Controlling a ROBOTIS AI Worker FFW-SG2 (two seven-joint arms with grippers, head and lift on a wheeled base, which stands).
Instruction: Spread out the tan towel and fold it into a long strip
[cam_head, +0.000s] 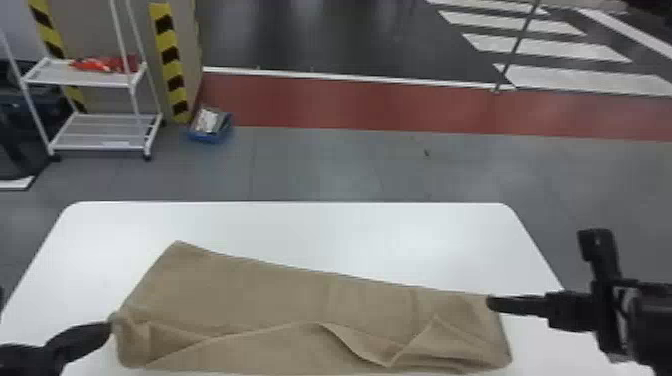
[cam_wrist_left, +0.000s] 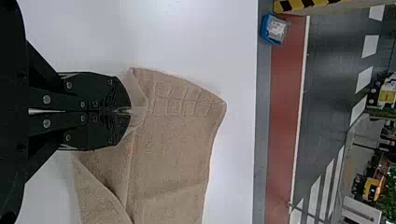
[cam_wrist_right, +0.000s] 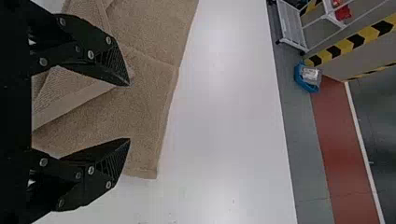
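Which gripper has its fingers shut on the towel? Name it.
The left gripper, its fingers pinching the towel at the left end; the right gripper has its fingers apart.

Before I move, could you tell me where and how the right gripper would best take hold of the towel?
Probably at the loose corner of the folded-over flap, from the right side: two edges meet there, on top of the towel, while the left gripper pinches the near left end.
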